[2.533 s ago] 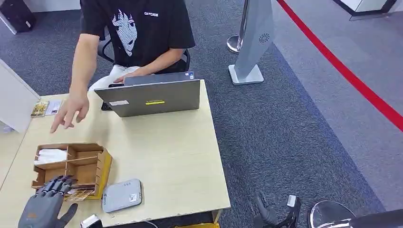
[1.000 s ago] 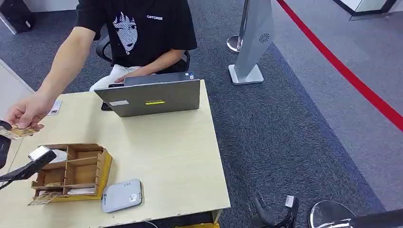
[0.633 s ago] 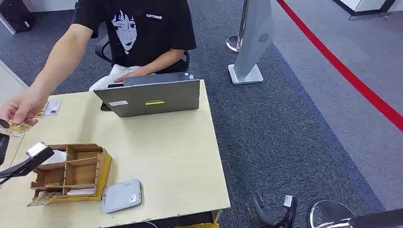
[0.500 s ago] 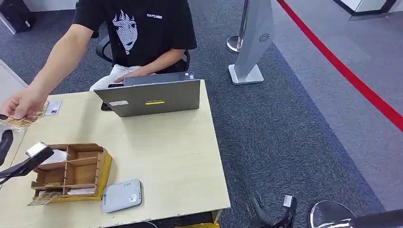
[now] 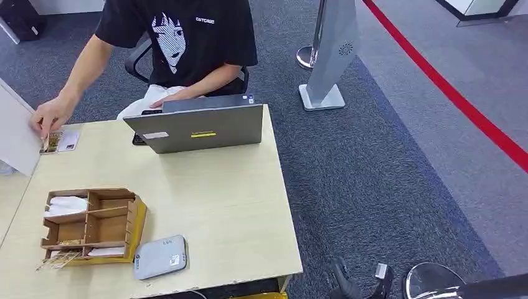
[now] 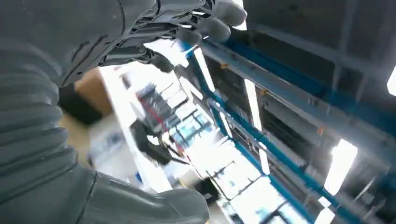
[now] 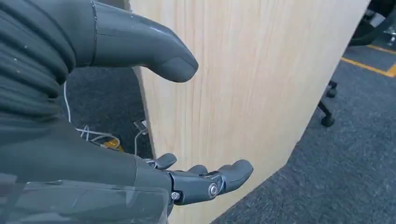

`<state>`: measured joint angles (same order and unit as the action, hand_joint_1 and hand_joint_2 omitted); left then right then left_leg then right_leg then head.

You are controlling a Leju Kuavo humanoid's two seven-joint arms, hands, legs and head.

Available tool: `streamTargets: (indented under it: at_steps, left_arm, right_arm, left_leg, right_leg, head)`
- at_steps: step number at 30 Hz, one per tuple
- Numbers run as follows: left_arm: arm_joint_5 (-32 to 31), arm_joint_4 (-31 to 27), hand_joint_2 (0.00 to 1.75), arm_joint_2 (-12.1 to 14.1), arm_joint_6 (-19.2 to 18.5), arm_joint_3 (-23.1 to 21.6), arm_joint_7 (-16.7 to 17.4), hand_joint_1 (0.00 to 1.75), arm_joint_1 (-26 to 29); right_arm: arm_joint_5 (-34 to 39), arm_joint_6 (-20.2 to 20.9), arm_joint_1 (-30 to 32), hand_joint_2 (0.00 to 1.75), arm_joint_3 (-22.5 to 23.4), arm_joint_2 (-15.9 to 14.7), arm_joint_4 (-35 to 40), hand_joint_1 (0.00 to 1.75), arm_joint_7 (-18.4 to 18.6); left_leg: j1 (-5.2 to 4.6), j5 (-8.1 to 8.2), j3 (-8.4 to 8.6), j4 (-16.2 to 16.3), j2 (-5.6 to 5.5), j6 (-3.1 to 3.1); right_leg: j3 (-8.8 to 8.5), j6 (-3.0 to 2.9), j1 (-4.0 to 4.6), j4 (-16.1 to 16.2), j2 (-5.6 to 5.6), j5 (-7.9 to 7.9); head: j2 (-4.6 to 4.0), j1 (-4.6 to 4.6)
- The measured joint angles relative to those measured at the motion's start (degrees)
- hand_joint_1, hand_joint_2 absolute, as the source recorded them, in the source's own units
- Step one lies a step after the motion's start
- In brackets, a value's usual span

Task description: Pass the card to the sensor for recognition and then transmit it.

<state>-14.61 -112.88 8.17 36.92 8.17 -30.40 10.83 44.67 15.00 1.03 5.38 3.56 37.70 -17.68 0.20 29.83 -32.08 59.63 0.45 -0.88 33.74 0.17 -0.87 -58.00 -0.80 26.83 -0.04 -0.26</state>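
Nearest you, the reader (image 5: 160, 256) sits at the table's (image 5: 224, 205) front edge, just beside the tray (image 5: 93, 225), handy for a tap. Your right hand (image 7: 154, 135) hangs loose and empty beside the table's side, fingers apart. Your left hand (image 6: 140, 32) is raised, fingers spread, gripping nothing. Mid-table lies open. Far left, the person's hand (image 5: 48, 117) rests on the card (image 5: 52, 142) by the white board (image 5: 17, 131).

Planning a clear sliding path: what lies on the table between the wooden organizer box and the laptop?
Nothing: in the head view, the tabletop between the wooden organizer box and the laptop is bare wood.
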Motion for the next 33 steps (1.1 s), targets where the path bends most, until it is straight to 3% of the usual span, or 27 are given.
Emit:
streamTargets:
  at_steps: [1, 3, 6, 7, 8, 9, 14, 16, 18, 20, 25, 28, 31, 33]
  left_arm:
    - [6.45, -1.97, 1.75, -2.41, -1.94, 1.79, -2.63, 0.00, 1.58]
    - [15.88, -4.28, 1.75, -5.97, -7.87, 4.93, -3.96, 0.00, 4.14]
    - [36.93, -5.74, 1.75, -11.57, -32.70, 10.46, 0.81, 0.00, 5.93]
    - [41.90, -5.71, 1.75, -14.12, -39.58, 13.47, 3.02, 0.00, 5.94]
    - [44.95, -5.67, 1.75, -16.59, -43.78, 16.48, 4.62, 0.00, 5.79]
    - [47.39, -5.52, 1.75, -18.69, -46.55, 19.85, 6.04, 0.00, 5.72]
    - [62.00, -1.73, 1.75, -23.84, -50.20, 30.70, 15.57, 0.00, 5.84]
    - [64.22, 1.22, 1.75, -25.09, -52.82, 34.59, 16.92, 0.00, 5.79]
    - [64.94, 3.21, 1.75, -26.03, -51.93, 37.58, 18.43, 0.00, 5.75]
    - [65.18, 6.34, 1.75, -26.64, -48.06, 39.88, 19.69, 0.00, 5.76]
    - [64.26, 18.64, 1.75, -28.17, -41.46, 42.56, 17.64, 0.00, 5.95]
    - [67.81, 24.33, 1.75, -28.67, -31.50, 42.52, 16.23, 0.00, 6.19]
    - [72.02, 28.15, 1.75, -29.33, -22.48, 38.62, 12.98, 0.00, 8.57]
    - [68.49, 30.86, 1.75, -29.59, -17.50, 35.71, 15.08, 0.00, 9.67]
  right_arm:
    - [0.11, -0.09, 0.38, 1.75, 0.00, -0.02, 0.27, 0.00, 0.02]
    - [0.09, -0.42, 1.02, 1.75, 0.07, -0.02, 0.73, 0.00, 0.04]
    - [-0.28, -1.05, 1.13, 1.75, 0.50, -0.02, 1.05, 0.00, 0.11]
    - [-0.54, -1.23, 1.06, 1.75, 0.65, -0.02, 1.05, 0.00, 0.13]
    - [-0.98, -1.43, 1.05, 1.75, 0.85, -0.02, 1.05, 0.00, 0.13]
    - [-1.15, -1.56, 1.07, 1.75, 1.07, -0.02, 1.05, 0.00, 0.13]
    - [-2.05, -1.51, 0.90, 1.75, 1.49, -0.02, 1.01, 0.00, 0.17]
    - [-2.05, -1.38, 0.87, 1.75, 1.51, -0.02, 0.90, 0.00, 0.17]
    - [-2.05, -1.14, 0.88, 1.75, 1.55, -0.07, 0.86, 0.00, 0.09]
    - [-2.05, -0.42, 0.81, 1.75, 1.55, -0.07, 0.79, 0.00, 0.07]
    - [-2.05, 0.58, 0.90, 1.75, 1.55, -0.07, 0.57, 0.00, 0.00]
    - [-2.12, 0.61, 0.41, 1.75, 1.55, -0.07, 0.42, 0.00, 0.09]
    - [-2.05, 0.56, 0.02, 1.75, 1.55, -0.07, 0.25, 0.00, 0.09]
    - [-1.96, 0.54, 0.01, 1.75, 1.55, -0.07, 0.25, 0.00, 0.07]
  left_leg:
    - [0.00, 0.01, 0.01, 0.00, 0.00, -0.02]
    - [0.01, 0.01, 0.00, 0.00, -0.03, -0.02]
    - [0.01, 0.01, -0.02, 0.00, -0.11, -0.02]
    - [0.01, 0.01, -0.01, -0.01, -0.10, -0.02]
    - [0.01, 0.01, 0.03, 0.00, -0.06, -0.02]
    - [0.01, 0.01, 0.08, 0.00, -0.02, -0.02]
    - [0.01, 0.01, 0.10, 0.00, -0.11, -0.02]
    - [0.04, 0.01, 0.11, 0.00, -0.09, -0.02]
    - [0.02, 0.01, 0.10, -0.01, -0.11, -0.02]
    - [0.01, 0.02, 0.10, -0.02, -0.11, -0.02]
    - [0.01, 0.02, 0.08, -0.02, -0.13, -0.03]
    - [-0.06, 0.02, 0.12, -0.02, -0.11, -0.03]
    - [-0.06, 0.06, 0.16, 0.00, -0.10, -0.10]
    - [-0.08, 0.08, 0.15, 0.02, -0.19, -0.14]
  right_leg:
    - [-0.01, 0.01, 0.00, 0.01, 0.01, 0.01]
    - [-0.03, 0.05, 0.01, 0.05, 0.06, 0.03]
    - [-0.11, 0.11, 0.00, 0.04, 0.19, 0.06]
    - [-0.12, 0.10, 0.00, 0.04, 0.18, 0.05]
    - [-0.12, 0.09, -0.01, 0.04, 0.14, 0.02]
    - [-0.13, 0.09, 0.00, 0.03, 0.09, 0.02]
    - [-0.19, 0.10, 0.00, 0.03, 0.18, 0.04]
    - [-0.17, 0.09, 0.03, 0.03, 0.14, 0.04]
    - [-0.18, 0.11, 0.01, 0.03, 0.17, 0.06]
    - [-0.19, 0.12, 0.00, 0.03, 0.16, 0.07]
    - [-0.20, 0.14, -0.01, 0.04, 0.19, 0.08]
    - [-0.21, 0.15, -0.07, 0.04, 0.18, 0.07]
    - [-0.22, 0.16, -0.07, 0.06, 0.16, 0.07]
    - [-0.28, 0.21, -0.08, 0.08, 0.29, 0.10]
  head:
    - [0.00, 0.02]
    - [0.02, 0.02]
    - [0.00, 0.00]
    - [0.02, 0.02]
    - [0.00, 0.02]
    - [0.00, -0.02]
    - [0.00, 0.00]
    - [0.00, -0.02]
    - [0.02, 0.02]
    - [0.02, -0.02]
    - [0.02, 0.07]
    - [0.02, 0.02]
    - [0.02, 0.02]
    - [0.02, 0.04]
